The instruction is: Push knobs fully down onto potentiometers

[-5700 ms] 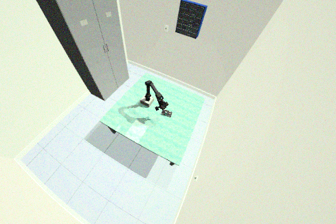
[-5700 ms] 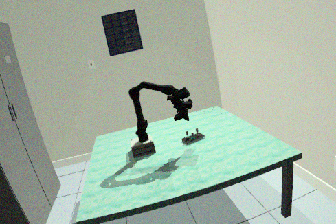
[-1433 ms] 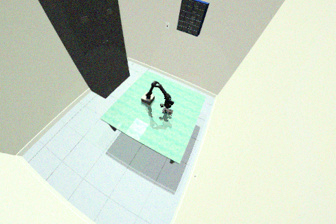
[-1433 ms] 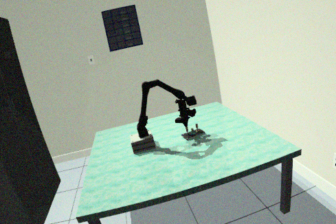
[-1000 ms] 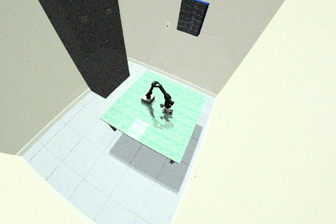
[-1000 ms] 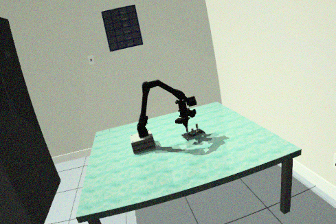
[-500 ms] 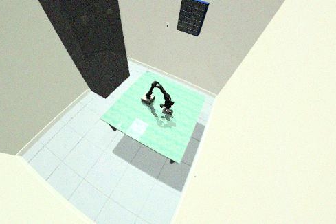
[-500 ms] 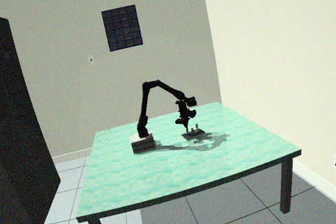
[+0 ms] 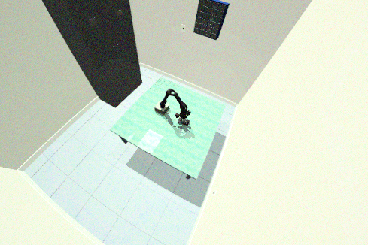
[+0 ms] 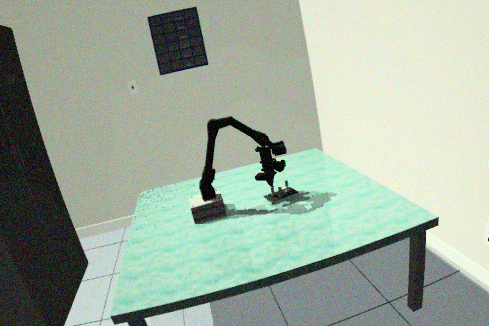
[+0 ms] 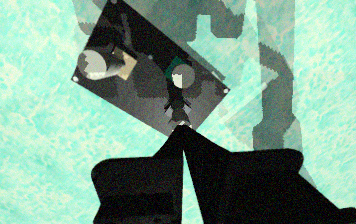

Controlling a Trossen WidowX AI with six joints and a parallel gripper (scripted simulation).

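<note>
Teal tbl (image 9: 138, 124) (image 10: 184, 265) (image 11: 40, 150) w/ dark brd (image 9: 184, 122) (image 10: 284, 194) (image 11: 145, 90) & pale-topped arm base (image 9: 161, 109) (image 10: 208, 211) on it.

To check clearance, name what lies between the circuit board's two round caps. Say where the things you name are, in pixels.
A tan block (image 11: 128, 66), nearer the left cap (image 11: 92, 62) than the right cap (image 11: 187, 76); the wrist view shows this.

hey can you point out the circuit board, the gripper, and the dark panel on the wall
Circuit board (image 11: 145, 82): wrist view, its dark top face.
Gripper (image 11: 181, 129): wrist view, at its fingertips.
Dark wall panel (image 9: 211, 19) (image 10: 178, 41): top and exterior views, its front.
</note>
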